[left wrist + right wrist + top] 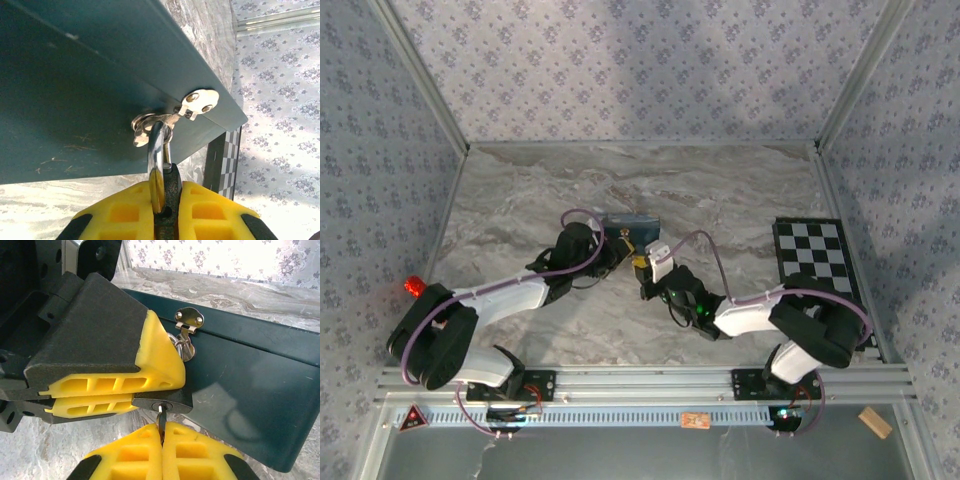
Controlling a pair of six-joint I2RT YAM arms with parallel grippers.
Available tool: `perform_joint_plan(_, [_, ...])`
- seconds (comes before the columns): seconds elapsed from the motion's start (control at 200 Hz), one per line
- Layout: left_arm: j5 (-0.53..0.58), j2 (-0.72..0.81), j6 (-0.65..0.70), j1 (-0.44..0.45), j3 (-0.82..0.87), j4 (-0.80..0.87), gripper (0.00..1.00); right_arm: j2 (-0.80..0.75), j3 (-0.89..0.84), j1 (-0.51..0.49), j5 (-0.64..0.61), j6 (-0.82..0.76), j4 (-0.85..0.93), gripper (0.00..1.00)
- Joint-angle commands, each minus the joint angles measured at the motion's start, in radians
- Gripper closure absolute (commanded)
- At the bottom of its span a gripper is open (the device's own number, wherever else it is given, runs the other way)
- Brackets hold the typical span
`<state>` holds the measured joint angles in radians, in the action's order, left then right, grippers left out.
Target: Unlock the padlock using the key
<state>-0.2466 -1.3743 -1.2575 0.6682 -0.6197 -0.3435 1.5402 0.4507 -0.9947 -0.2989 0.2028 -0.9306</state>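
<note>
- Your left arm (505, 297): shoulder folded out to the left, forearm reaching up and right toward mid-table.
- Your left gripper (167, 205): yellow pads pressed in on the black body of the padlock (172, 186).
- Your right arm (750, 315): elbow out to the right, forearm reaching up and left.
- Your right gripper (162, 452): pads all but meeting, pinching the key (160, 420).
- In the right wrist view, the two grippers sit tip to tip.

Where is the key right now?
In the right wrist view, the key sits bottom centre, pinched in the right gripper, its tip in the keyhole of the padlock, which hangs against the dark box.
</note>
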Motion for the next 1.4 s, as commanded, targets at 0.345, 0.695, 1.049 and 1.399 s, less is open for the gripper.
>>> perform_joint_plan(0.345, [0.027, 0.046, 0.282, 0.014, -0.052, 0.405, 1.0, -0.122, 0.017, 0.013, 0.052, 0.185, 0.376, 0.85])
perform_joint_plan(0.695, [0.093, 0.005, 0.397, 0.056, -0.072, 0.482, 1.0, -0.25, 0.025, 0.019, 0.181, 0.209, 0.655, 0.54])
perform_joint_plan(1.049, [0.305, -0.098, 0.562, 0.156, -0.226, 0.77, 1.0, -0.462, -0.036, 0.129, 0.12, 0.309, 0.768, 0.38])
perform_joint_plan(1.399, [0.577, -0.331, 0.581, 0.304, -0.467, 1.001, 1.0, -0.525, -0.045, 0.197, 0.104, 0.375, 0.788, 0.34])
